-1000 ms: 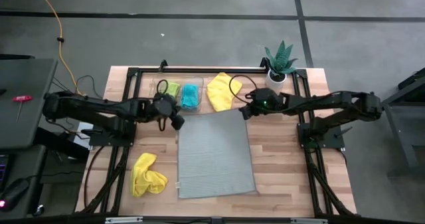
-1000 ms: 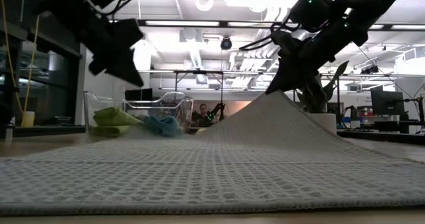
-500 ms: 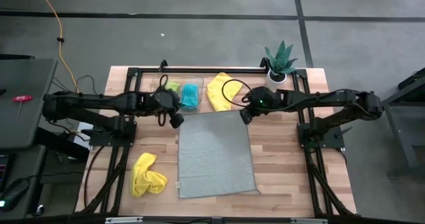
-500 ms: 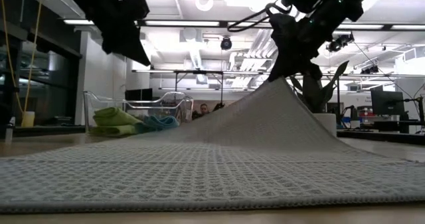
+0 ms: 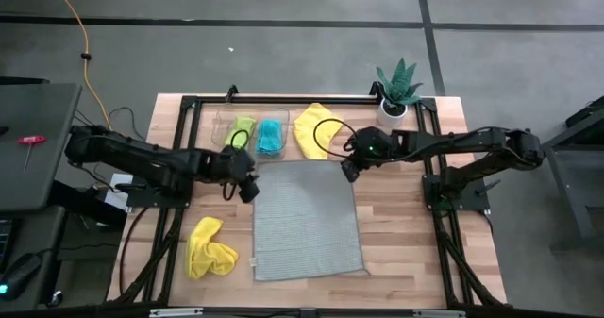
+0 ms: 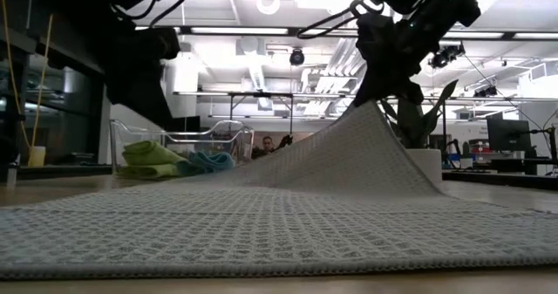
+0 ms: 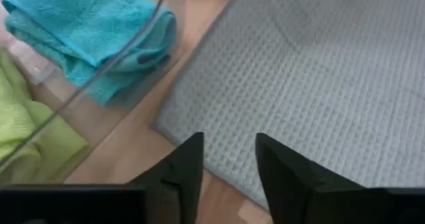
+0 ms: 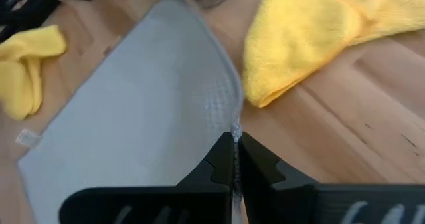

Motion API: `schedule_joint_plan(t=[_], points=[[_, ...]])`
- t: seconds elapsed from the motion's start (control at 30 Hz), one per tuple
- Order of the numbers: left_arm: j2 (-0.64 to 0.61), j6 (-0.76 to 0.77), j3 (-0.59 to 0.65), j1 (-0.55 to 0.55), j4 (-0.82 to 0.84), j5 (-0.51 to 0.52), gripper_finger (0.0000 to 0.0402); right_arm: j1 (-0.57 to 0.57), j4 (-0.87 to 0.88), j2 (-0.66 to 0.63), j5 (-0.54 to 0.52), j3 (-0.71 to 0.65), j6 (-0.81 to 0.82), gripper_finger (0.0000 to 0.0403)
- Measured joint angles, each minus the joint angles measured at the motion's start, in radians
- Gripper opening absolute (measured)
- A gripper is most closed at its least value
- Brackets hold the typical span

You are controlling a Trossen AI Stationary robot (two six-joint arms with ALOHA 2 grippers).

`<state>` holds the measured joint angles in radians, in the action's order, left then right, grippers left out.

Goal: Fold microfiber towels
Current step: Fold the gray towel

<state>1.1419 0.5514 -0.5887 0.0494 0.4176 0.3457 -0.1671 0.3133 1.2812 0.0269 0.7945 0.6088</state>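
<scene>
Right now the light grey towel (image 5: 308, 219) lies spread mid-table, taking most of the centre. Its far right corner is lifted off the wood, pinched by the right gripper (image 5: 347, 170), fingers pressed tight on the cloth edge; the right wrist view shows the corner caught between them (image 8: 234, 159). In the low view that corner rises into a tent-like peak (image 6: 370, 146) under the gripper.

Left gripper (image 5: 249, 188) sits at the towel's far left corner, at about 9 o'clock from the right one. Its fingers (image 7: 182, 174) stand apart, above the corner, with nothing between them; the corner lies flat on the wood table (image 5: 415, 252).

Clear plastic tray (image 5: 225, 125) at 12 o'clock from the left gripper holds the lime green towel (image 5: 243, 129) and the teal-blue towel (image 5: 271, 137), side by side. One yellow towel (image 5: 312, 129) lies just beyond the grey towel's far edge, at 11 o'clock from the right gripper. The other yellow towel (image 5: 209, 247) sits crumpled at 8 o'clock from the grey one, near but apart. Potted plant (image 5: 397, 90) at the table's far right corner.
</scene>
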Motion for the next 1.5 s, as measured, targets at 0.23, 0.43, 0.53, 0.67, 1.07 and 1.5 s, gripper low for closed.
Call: schedule_joint_plan(t=[0.23,0.43,0.53,0.67,1.07,1.5], points=[[0.000,0.006,0.032,-0.026,-0.029,0.013,0.0187,0.090,-0.046,0.000,0.100,0.000,-0.091,0.0000],[0.000,-0.002,0.036,-0.026,-0.033,0.010,0.0201,0.230,-0.056,0.002,0.110,-0.001,-0.080,0.0000],[0.000,-0.006,0.036,-0.026,-0.044,0.009,0.0201,0.299,-0.056,0.012,0.096,-0.001,-0.039,0.0000],[0.000,-0.030,0.036,-0.026,-0.063,0.005,0.0199,0.381,-0.070,0.052,0.081,-0.001,0.014,0.0000],[0.093,-0.018,0.035,-0.026,-0.163,-0.109,0.0198,0.497,-0.181,0.202,0.080,-0.001,0.098,0.0000],[0.303,0.103,0.008,-0.005,-0.266,0.013,0.0198,0.516,-0.167,0.211,0.057,-0.001,0.091,0.0000]])
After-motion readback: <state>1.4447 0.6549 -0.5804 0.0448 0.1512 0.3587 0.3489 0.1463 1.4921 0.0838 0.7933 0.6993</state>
